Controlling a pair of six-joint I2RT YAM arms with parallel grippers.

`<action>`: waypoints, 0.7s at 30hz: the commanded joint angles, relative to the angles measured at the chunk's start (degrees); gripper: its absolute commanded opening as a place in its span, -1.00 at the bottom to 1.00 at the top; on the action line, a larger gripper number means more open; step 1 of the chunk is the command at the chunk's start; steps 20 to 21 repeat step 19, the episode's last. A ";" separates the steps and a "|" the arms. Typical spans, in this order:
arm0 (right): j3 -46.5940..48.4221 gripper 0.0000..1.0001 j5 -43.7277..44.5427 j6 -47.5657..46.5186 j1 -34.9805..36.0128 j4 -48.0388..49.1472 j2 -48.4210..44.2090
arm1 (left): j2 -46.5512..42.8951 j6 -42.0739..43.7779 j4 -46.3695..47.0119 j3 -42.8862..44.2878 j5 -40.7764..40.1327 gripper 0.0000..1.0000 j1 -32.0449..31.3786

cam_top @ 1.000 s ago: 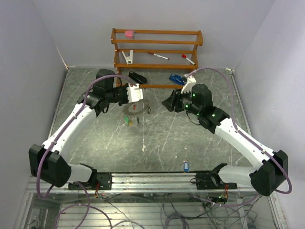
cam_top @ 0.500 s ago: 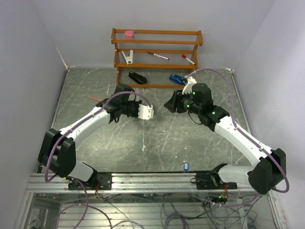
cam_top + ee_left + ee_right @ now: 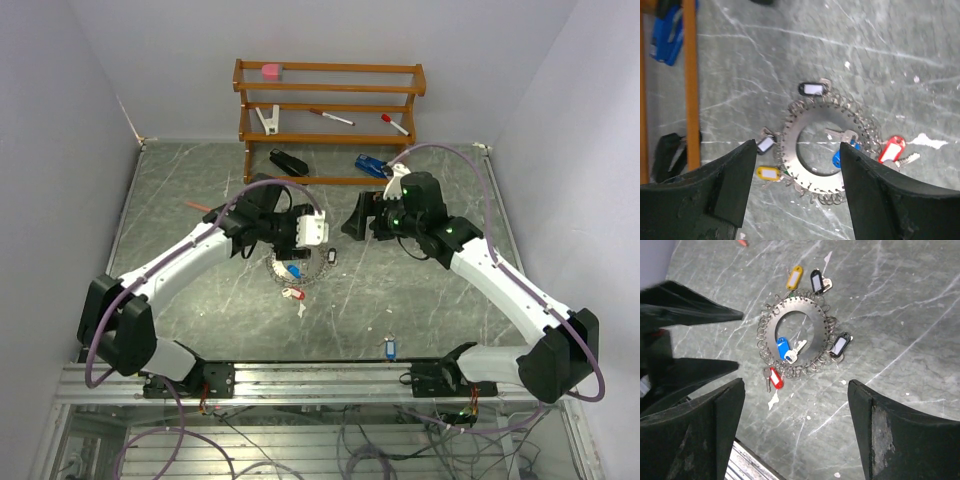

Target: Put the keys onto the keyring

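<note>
A dark grey-green bench, veined with white like marble, lies between plain, pale lilac walls. Against the back wall stands a low orange-brown wooden rack with tiered slats. A silvery metal rail runs along the bench's near edge. The light is soft and even.

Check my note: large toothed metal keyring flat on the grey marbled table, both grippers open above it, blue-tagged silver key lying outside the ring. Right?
One slip: the blue-tagged silver key lies inside the opening of the large toothed metal keyring, per the right wrist view. Flat on the grey marbled table, left gripper and right gripper open above: correct.
</note>
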 commanded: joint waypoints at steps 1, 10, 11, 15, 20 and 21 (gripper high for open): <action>1.02 0.67 3.97 1.64 -0.66 -1.52 0.40 | -3.32 -12.96 -1.12 6.61 0.77 0.56 0.41; 1.15 0.99 26.55 6.12 -0.72 -3.59 -4.02 | -8.15 -38.98 9.69 11.87 -16.93 0.60 14.78; 1.04 0.99 27.87 6.05 -0.67 -3.57 -4.33 | -8.82 -39.53 9.72 12.09 -20.44 0.62 15.18; 0.21 0.99 30.38 3.72 -0.64 -3.46 -4.82 | -11.43 -41.81 10.44 9.77 -27.11 0.97 17.30; -0.36 0.99 31.42 4.17 -0.68 -3.72 -4.96 | -12.88 -43.46 10.41 7.08 -27.13 0.99 18.21; -0.36 0.99 31.42 4.17 -0.68 -3.72 -4.96 | -12.88 -43.46 10.41 7.08 -27.13 0.99 18.21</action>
